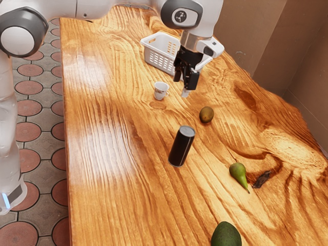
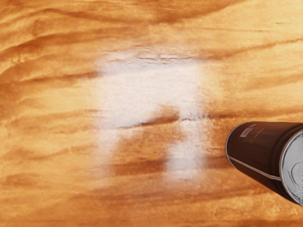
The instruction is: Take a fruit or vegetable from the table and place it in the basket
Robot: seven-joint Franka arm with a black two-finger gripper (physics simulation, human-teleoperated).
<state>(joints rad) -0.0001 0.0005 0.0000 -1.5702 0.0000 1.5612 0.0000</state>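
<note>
1. Step in hand: judged to be the approach, before any pick. The gripper (image 1: 183,86) hangs above the table (image 1: 107,205), in front of part of the white basket (image 1: 160,60) in the exterior view.
2. Jaws: released, the two fingers standing apart with nothing gripped.
3. Task items: the brown fruit (image 1: 206,114), the pear (image 1: 238,175) and the avocado (image 1: 226,236) all lie on the table, outside the basket. Which one is intended cannot be determined.
4. Next move: choose one fruit, bring the hand over it, then lower with the jaws around it. The brown fruit appears nearest to the gripper and would be the simplest choice. Lift and carriage to the basket would follow.
5. Hazard: the black can (image 2: 260,153) stands upright close to the working area. A low sideways sweep could topple it; adequate clearance is advised. The cup (image 1: 161,90), near the basket, warrants the same care.
6. Count: brown fruit, one; pear, one; avocado, one, cut off by the exterior view's lower edge; basket, one; can, one; cup, one; dark shrivelled piece (image 1: 261,179) beside the pear, one, nature undetermined.
</note>
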